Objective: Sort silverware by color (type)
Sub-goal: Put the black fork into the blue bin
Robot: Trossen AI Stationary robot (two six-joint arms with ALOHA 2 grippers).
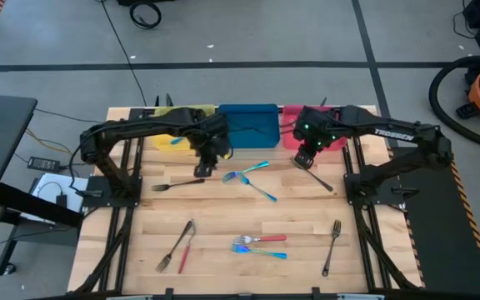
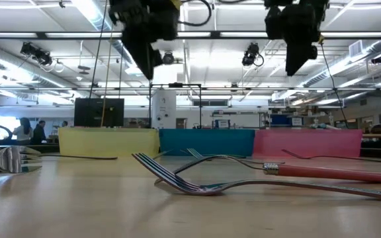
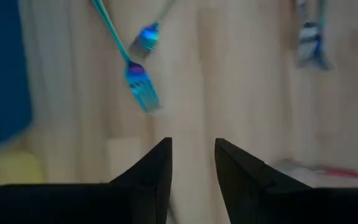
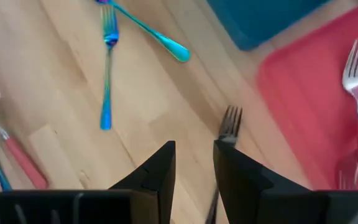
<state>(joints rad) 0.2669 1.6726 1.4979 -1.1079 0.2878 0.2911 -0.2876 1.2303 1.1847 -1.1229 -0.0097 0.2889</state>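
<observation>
Silverware lies scattered on the wooden table. Two teal forks cross at the middle. A dark fork [image 1: 177, 184] lies near my left gripper [image 1: 206, 164], and another dark fork [image 1: 320, 177] lies just below my right gripper [image 1: 305, 158]. Nearer the front are a red- and blue-handled pair [image 1: 261, 243], a fork with a red-handled piece [image 1: 178, 246] and a dark fork [image 1: 332, 247]. Both grippers hang above the table, narrowly open and empty. The right wrist view shows the dark fork's tines [image 4: 230, 119] beyond the gap of my right gripper [image 4: 194, 163], and the left wrist view shows the teal forks beyond my left gripper [image 3: 192, 160].
Three trays stand in a row along the far edge: yellow [image 1: 163, 117], blue [image 1: 248, 117] and red [image 1: 291, 137]. A fork [image 4: 356, 65] lies in the red tray. A small blue piece [image 1: 176, 142] shows in the yellow one. Bare wood lies between the piles.
</observation>
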